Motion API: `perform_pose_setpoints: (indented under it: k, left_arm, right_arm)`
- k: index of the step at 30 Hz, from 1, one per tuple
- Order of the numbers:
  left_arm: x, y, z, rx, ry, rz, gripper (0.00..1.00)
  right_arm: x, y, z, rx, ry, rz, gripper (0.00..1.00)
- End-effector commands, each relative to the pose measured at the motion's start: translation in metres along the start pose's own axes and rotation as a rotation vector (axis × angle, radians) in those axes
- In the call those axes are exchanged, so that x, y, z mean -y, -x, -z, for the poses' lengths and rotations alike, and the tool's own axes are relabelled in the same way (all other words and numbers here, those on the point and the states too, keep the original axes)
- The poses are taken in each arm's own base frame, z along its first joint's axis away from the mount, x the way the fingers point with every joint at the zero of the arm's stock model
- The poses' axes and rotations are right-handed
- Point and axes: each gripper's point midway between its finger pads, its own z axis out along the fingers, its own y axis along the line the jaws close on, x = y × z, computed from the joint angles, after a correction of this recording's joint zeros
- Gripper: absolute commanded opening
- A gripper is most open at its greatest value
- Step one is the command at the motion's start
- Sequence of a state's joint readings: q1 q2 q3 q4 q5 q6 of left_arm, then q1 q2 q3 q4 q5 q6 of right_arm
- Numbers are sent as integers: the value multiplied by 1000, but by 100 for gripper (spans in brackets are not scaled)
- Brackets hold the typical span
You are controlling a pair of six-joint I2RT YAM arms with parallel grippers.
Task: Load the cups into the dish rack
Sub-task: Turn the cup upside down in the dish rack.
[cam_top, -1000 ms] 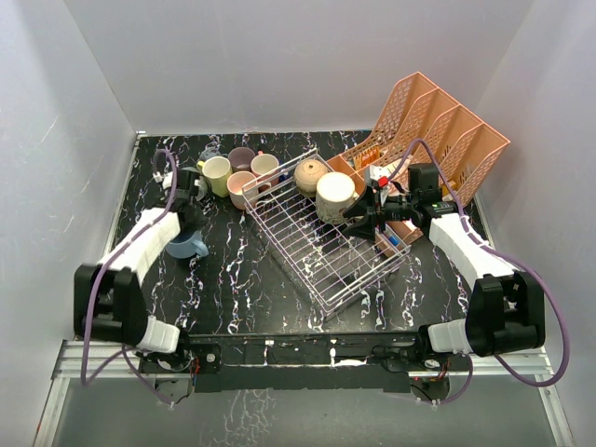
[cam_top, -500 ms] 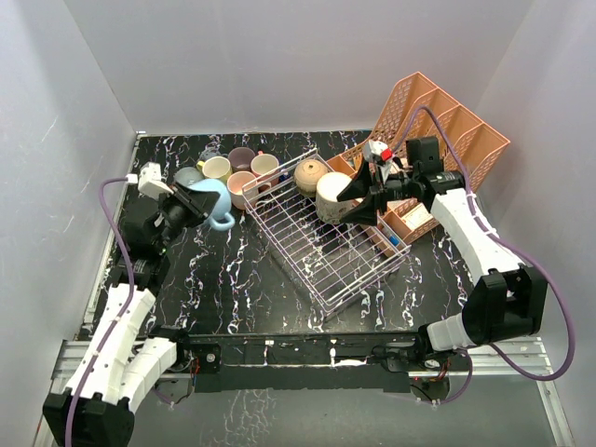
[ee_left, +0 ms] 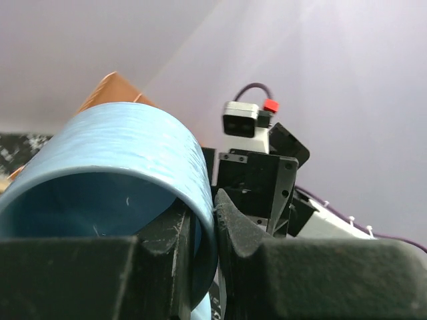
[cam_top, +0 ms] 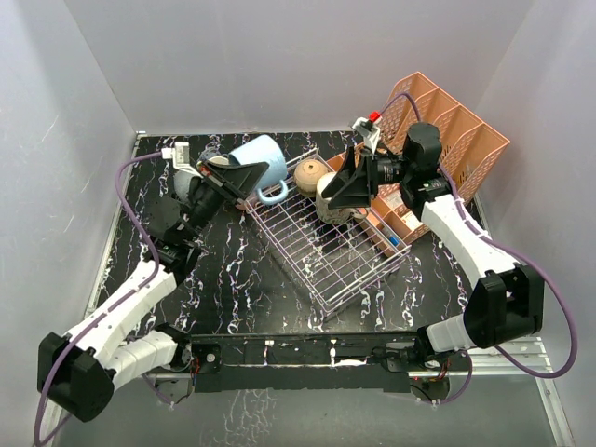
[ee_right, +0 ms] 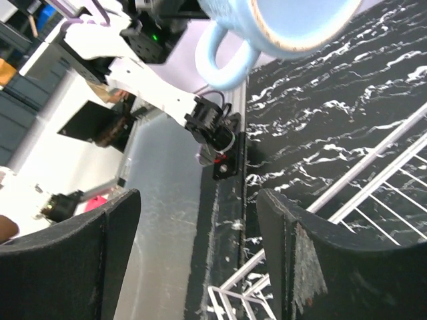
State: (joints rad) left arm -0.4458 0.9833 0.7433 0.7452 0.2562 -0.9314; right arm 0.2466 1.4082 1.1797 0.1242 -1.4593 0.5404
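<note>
Clamping rim of blue mug (cam_top: 264, 158), left gripper (cam_top: 244, 174) holds it aloft beside rack (cam_top: 331, 256); right gripper (cam_top: 346, 189) over rack, jaws apart, empty.

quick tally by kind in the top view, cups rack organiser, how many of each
cups: 3 in clear view (light blue cup held up, tan cup and cream cup in the dish rack); any behind the left gripper are hidden
dish rack: 1
file organiser: 1
total: 5

Soft, even light washes the white walls (cam_top: 279, 65), shadows faint; both wrist views blur in their nearest foreground.
</note>
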Motion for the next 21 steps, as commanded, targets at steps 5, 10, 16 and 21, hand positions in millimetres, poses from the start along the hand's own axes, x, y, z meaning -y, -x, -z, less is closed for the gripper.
perform_pose_setpoints:
  k: [5,10,16,21]
  left_arm:
    - [104,50,-24,309,-322,-172,0]
    - [118,40,-36,332,-379,-186,0]
    - [129,28,-46,344,-412,-175,0]
    - [135,15,-52,335,-431,-154,0]
  right_arm:
    - [-40,39,-18,104,20,-99,81]
    - [-42,35,-23,156,43,-152,83]
    - [-39,34,-28,184,51,-196,83]
    - [-40,45,-30,249,79,-224,82]
